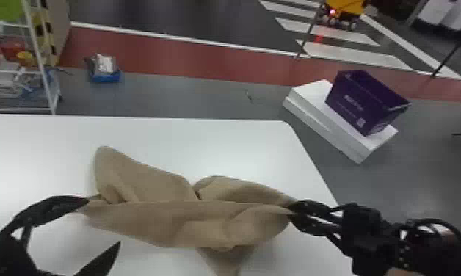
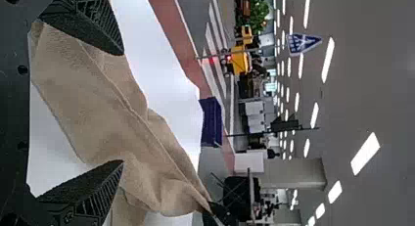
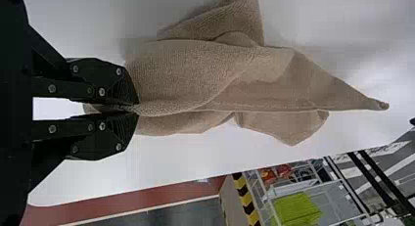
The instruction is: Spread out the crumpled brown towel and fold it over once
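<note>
The brown towel [image 1: 189,220] lies bunched on the white table, with one lobe at the back left and a raised fold along its front. At its right end my right gripper [image 1: 296,213] is shut on the cloth. My left gripper [image 1: 103,224] stands open at the towel's left end, fingers wide apart. In the left wrist view, the towel [image 2: 112,113] stretches away beyond the parted fingers of my left gripper [image 2: 122,108]. The right wrist view has the towel [image 3: 195,74] pinched between the tips of my right gripper [image 3: 134,108].
The white table [image 1: 167,139] has its right edge just beyond my right gripper. On the floor past that edge, a purple box [image 1: 362,102] rests on white slabs [image 1: 314,110]. A wire rack [image 1: 39,66] stands behind the table at the left, near a blue tray [image 1: 105,77].
</note>
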Robot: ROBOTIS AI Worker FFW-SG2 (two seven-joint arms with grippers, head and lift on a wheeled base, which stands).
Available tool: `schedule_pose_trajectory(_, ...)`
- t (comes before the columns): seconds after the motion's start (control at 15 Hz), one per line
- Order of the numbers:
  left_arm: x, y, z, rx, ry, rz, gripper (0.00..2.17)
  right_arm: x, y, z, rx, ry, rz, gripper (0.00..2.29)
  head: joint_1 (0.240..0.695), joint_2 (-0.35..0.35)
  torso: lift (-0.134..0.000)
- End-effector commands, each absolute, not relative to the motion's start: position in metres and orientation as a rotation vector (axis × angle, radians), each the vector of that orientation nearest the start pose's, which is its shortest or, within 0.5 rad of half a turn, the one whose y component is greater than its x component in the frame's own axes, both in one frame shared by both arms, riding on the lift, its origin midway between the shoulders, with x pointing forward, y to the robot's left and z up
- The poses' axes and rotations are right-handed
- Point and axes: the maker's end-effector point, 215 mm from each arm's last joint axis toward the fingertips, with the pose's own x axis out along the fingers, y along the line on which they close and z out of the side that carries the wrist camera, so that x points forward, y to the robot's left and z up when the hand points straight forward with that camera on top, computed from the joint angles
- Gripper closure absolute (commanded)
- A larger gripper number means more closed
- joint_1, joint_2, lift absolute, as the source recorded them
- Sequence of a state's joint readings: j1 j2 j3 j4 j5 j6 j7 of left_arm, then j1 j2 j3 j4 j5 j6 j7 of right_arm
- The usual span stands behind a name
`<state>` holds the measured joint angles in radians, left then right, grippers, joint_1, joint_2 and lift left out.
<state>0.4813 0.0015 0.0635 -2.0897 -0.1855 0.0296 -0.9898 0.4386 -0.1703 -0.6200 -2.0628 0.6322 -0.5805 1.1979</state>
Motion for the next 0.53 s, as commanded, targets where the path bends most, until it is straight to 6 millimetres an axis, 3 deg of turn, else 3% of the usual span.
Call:
schedule_pose_trajectory(0.0,0.385,0.068,-0.356,0.261,0.103,-0.947,0.1,0.355,-0.329,-0.358,-1.256,0.272,0.849,1.01,0.695,-0.35,-0.123)
schedule_pose_trajectory(0.33,0.417,0.053,-0.363,0.446,0.136,-1.043,0.16,0.356,-0.321,-0.358,-1.256,0.26,0.861,1.01,0.695,-0.35,-0.123)
schedule_pose_trajectory(0.47,0.426,0.067,-0.379,0.446,0.231,-1.06,0.2,0.357,-0.321,-0.356,-1.26,0.258,0.858,1.01,0.695,-0.35,-0.123)
